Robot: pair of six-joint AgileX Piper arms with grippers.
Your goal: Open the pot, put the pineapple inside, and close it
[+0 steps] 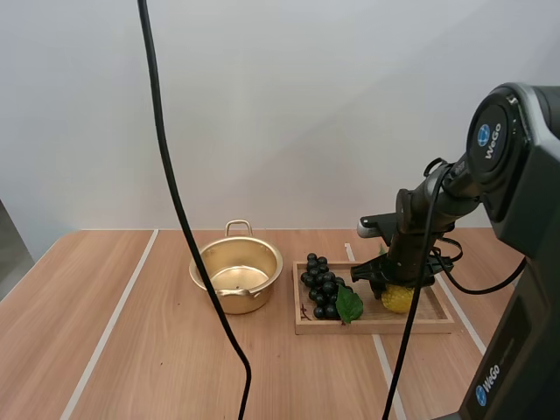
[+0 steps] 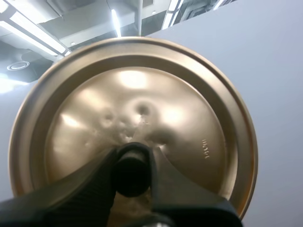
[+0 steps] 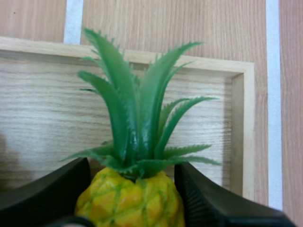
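Two tools are both occupied. My left tool (image 2: 132, 158) is closed narrowly on the black round knob (image 2: 131, 178) of the round golden metal lid (image 2: 189, 123). Its fingers pinch the knob from both sides, and the lid's top face is turned toward the left wrist camera.

My right tool (image 1: 395, 289) is low over the shallow rectangular wooden tray (image 1: 350, 328), which lies on the right side of the light wooden bench (image 1: 131, 350). Its fingers (image 3: 213, 203) press against both flanks of the small yellow pineapple with a green leafy crown (image 3: 135, 201). The pineapple is in the right-hand part of the tray, its crown reaching out past the fingertips.

A bunch of dark purple grapes (image 1: 320, 286) with a green leaf (image 1: 349, 304) lies in the left part of the same tray, near the pineapple but apart from it. The golden metal pot (image 1: 237, 273) with loop handles stands uncovered on the bench just left of the tray, its shiny inner floor showing.
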